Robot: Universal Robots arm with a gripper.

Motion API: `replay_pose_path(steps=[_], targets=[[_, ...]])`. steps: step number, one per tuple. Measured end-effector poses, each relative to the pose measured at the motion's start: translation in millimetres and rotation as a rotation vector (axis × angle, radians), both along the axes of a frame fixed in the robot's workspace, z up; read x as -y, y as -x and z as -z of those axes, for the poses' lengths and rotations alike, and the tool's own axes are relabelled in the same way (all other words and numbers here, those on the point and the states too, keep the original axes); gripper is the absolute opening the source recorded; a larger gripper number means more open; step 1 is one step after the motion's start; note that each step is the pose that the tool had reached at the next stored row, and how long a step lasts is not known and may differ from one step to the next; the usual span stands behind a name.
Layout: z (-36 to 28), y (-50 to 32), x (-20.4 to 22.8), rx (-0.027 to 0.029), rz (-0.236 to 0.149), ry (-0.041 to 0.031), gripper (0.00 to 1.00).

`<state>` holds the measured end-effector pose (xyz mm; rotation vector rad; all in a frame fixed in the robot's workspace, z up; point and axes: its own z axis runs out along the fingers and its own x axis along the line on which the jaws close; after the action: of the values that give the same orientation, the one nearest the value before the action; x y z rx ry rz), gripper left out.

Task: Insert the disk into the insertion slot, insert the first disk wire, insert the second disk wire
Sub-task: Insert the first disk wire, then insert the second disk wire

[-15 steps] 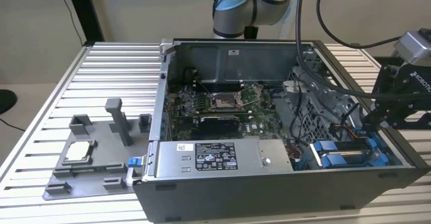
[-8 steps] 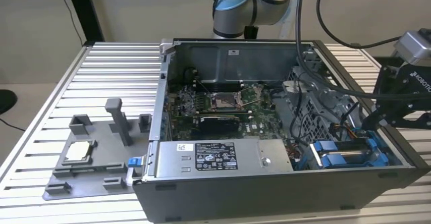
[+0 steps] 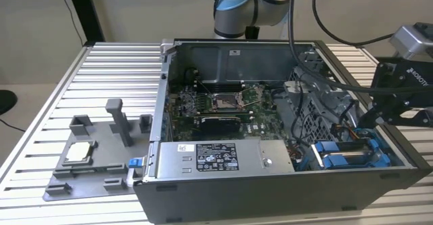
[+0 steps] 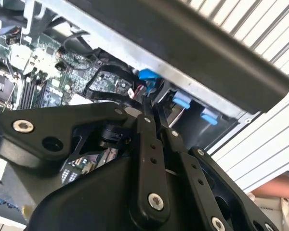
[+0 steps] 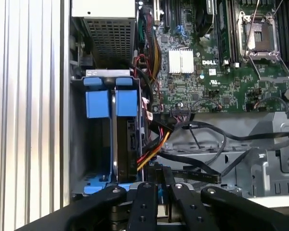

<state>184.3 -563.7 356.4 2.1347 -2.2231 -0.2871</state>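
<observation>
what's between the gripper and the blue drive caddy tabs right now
In the first wrist view, a bundle of wires crosses the stretch between the gripper and the blue caddy tabs.

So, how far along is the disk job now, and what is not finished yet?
Done, it seems: the flat hard drive in its blue plastic caddy sits inside the grey metal drive bay with blue guides. In hand: the black hand, shut, is at the bundle of red, yellow and black wires beside the drive. Left: whether either wire is plugged in cannot be seen.
</observation>
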Motion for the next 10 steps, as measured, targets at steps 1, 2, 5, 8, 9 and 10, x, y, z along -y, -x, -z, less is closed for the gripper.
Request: replay_pose_path(steps=[1, 2, 5, 8, 9, 10], targets=[[-0.8, 4.3, 0.0, 0.0011, 0.000, 0.0003, 0.00], [-1.9, 8.5, 0.0, 0.0021, 0.000, 0.0009, 0.00], [-5.3, 19.8, 0.1, 0.0053, 0.000, 0.0075, 0.00], [-7.7, 28.8, 0.2, 0.0119, -0.001, 0.0187, 0.00], [-8.4, 31.1, 0.2, 0.0156, -0.001, 0.0228, 0.00], [-8.6, 33.1, 0.2, 0.0209, -0.001, 0.0255, 0.00]])
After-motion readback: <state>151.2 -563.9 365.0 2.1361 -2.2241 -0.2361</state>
